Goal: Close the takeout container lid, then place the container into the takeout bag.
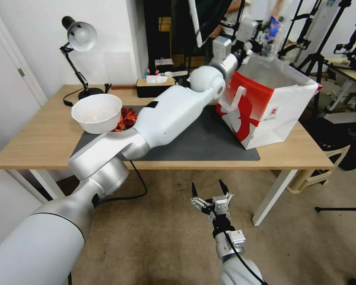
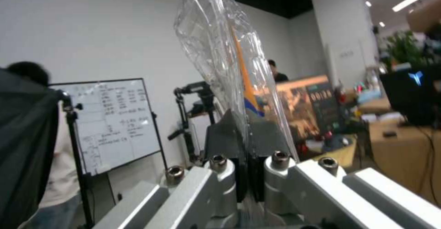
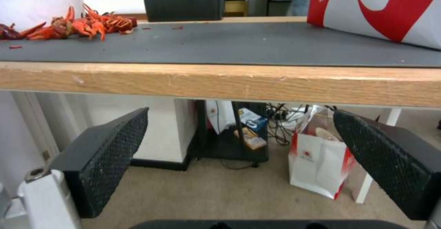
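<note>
My left arm reaches across the table and holds the takeout container [image 1: 273, 24] in the air over the open top of the red-and-white takeout bag [image 1: 265, 107]. The left gripper [image 1: 262, 35] is shut on the container's edge. In the left wrist view the dark fingers [image 2: 220, 137] pinch clear, creased plastic [image 2: 216, 43] with an orange and blue label. I cannot tell the lid from the tray half there. My right gripper [image 1: 209, 194] hangs open below the table's front edge. Its ribbed pads [image 3: 110, 153] are spread wide with nothing between them.
A white bowl [image 1: 97, 112] and red crawfish [image 1: 126, 116] sit at the left of the black mat [image 1: 209, 138], with a desk lamp [image 1: 81, 37] and tissue box [image 1: 154, 85] behind. Tripods stand to the right. A small red-and-white bag [image 3: 317, 167] is under the table.
</note>
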### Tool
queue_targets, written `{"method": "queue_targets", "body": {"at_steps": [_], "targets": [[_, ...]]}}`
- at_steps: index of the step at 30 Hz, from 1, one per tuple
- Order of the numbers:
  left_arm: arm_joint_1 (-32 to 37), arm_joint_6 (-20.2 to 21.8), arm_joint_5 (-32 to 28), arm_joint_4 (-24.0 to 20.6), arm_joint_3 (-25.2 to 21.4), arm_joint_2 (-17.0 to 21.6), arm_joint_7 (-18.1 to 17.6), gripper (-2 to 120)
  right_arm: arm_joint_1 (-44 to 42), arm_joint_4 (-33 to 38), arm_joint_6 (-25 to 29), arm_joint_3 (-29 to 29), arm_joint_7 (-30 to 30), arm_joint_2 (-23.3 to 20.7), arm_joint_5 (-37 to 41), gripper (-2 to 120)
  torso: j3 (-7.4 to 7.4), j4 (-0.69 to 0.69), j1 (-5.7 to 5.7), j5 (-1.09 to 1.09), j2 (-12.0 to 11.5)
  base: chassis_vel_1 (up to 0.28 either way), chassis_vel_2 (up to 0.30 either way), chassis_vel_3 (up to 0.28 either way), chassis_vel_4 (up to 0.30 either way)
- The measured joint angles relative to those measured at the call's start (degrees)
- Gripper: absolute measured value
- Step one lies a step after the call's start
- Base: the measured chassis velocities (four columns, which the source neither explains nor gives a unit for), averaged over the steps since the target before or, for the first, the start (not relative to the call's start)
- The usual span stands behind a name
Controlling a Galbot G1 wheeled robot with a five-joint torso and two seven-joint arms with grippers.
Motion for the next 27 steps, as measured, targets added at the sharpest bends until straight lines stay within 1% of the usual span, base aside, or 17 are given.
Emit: {"method": "queue_targets", "body": {"at_steps": [5, 6, 8, 9, 11, 12, 14, 15, 18, 19, 22, 23, 25, 26, 27], "targets": [[0.43, -0.85, 1.73, 0.75, 1.64, 0.11, 0.76, 0, 0.02, -0.12, 0.01, 0.05, 0.00, -0.20, 0.23, 100, 0.00, -0.01, 0.00, 0.00, 0.00, 0.000, 0.000, 0.000, 0.000], [0.49, -0.98, 2.02, 0.89, 1.85, 0.11, 0.95, 2, 0.03, -0.16, 0.01, 0.04, -0.02, -0.26, 0.28, 100, 0.00, -0.01, 0.00, 0.00, 0.00, 0.000, 0.000, 0.000, 0.000], [0.59, -1.08, 2.27, 1.03, 2.00, 0.26, 1.05, 12, 0.14, -0.32, 0.01, -0.05, -0.08, -0.39, 0.41, 100, 0.00, -0.01, 0.00, 0.00, 0.00, 0.000, 0.000, 0.000, 0.000], [0.59, -1.08, 2.27, 1.03, 2.00, 0.26, 1.05, 12, 0.14, -0.32, 0.01, -0.05, -0.08, -0.39, 0.41, 100, 0.00, -0.01, 0.00, 0.00, 0.00, 0.000, 0.000, 0.000, 0.000], [0.61, -0.82, 2.26, 0.64, 2.01, 0.67, 0.83, 23, 0.27, -0.47, 0.02, -0.10, -0.13, -0.39, 0.42, 100, 0.00, -0.01, 0.00, 0.00, 0.00, 0.000, 0.000, 0.000, 0.000], [0.61, -0.82, 2.26, 0.64, 2.01, 0.67, 0.83, 23, 0.27, -0.47, 0.02, -0.10, -0.13, -0.39, 0.42, 100, 0.00, -0.01, 0.00, 0.00, 0.00, 0.000, 0.000, 0.000, 0.000], [0.59, -0.19, 2.06, -0.13, 1.99, 1.14, 0.64, 33, 0.15, -0.34, 0.02, -0.15, -0.25, -0.30, 0.39, 100, 0.00, -0.01, 0.00, 0.00, 0.00, 0.000, 0.000, 0.000, 0.000], [0.59, -0.19, 2.06, -0.13, 1.99, 1.14, 0.64, 33, 0.15, -0.34, 0.02, -0.15, -0.25, -0.30, 0.39, 100, 0.00, -0.01, 0.00, 0.00, 0.00, 0.000, 0.000, 0.000, 0.000], [0.25, 0.32, 1.49, -0.65, 1.75, 1.71, 0.71, 46, 0.08, 0.11, -0.06, -0.34, -0.32, -0.21, 0.34, 100, -0.01, 0.00, 0.00, 0.00, 0.00, 0.000, 0.000, 0.000, 0.000], [0.25, 0.32, 1.49, -0.65, 1.75, 1.71, 0.71, 46, 0.08, 0.11, -0.06, -0.34, -0.32, -0.21, 0.34, 100, -0.01, 0.00, 0.00, 0.00, 0.00, 0.000, 0.000, 0.000, 0.000], [0.29, 0.53, 1.32, -0.92, 1.23, 1.46, 0.20, 62, 0.04, 0.19, -0.16, -0.14, -0.34, -0.17, 0.34, 100, 0.00, -0.01, 0.00, 0.00, 0.00, 0.000, 0.000, 0.000, 0.000], [0.29, 0.53, 1.32, -0.92, 1.23, 1.46, 0.20, 62, 0.04, 0.19, -0.16, -0.14, -0.34, -0.17, 0.34, 100, 0.00, -0.01, 0.00, 0.00, 0.00, 0.000, 0.000, 0.000, 0.000], [0.79, 1.41, 0.86, -2.61, 1.11, 1.98, -1.60, 72, -0.16, 0.27, -0.16, -0.01, -0.34, -0.14, 0.33, 100, 0.00, -0.04, 0.00, 0.00, 0.00, 0.000, 0.000, 0.000, 0.000], [1.20, 2.14, 1.02, -3.93, 1.07, 2.69, -3.51, 76, -0.31, 0.35, -0.16, 0.04, -0.35, -0.09, 0.34, 100, 0.00, -0.04, 0.00, 0.00, 0.00, 0.000, 0.000, 0.000, 0.000], [1.20, 2.14, 1.02, -3.93, 1.07, 2.69, -3.51, 76, -0.31, 0.35, -0.16, 0.04, -0.35, -0.09, 0.34, 100, 0.00, -0.04, 0.00, 0.00, 0.00, 0.000, 0.000, 0.000, 0.000]]}}
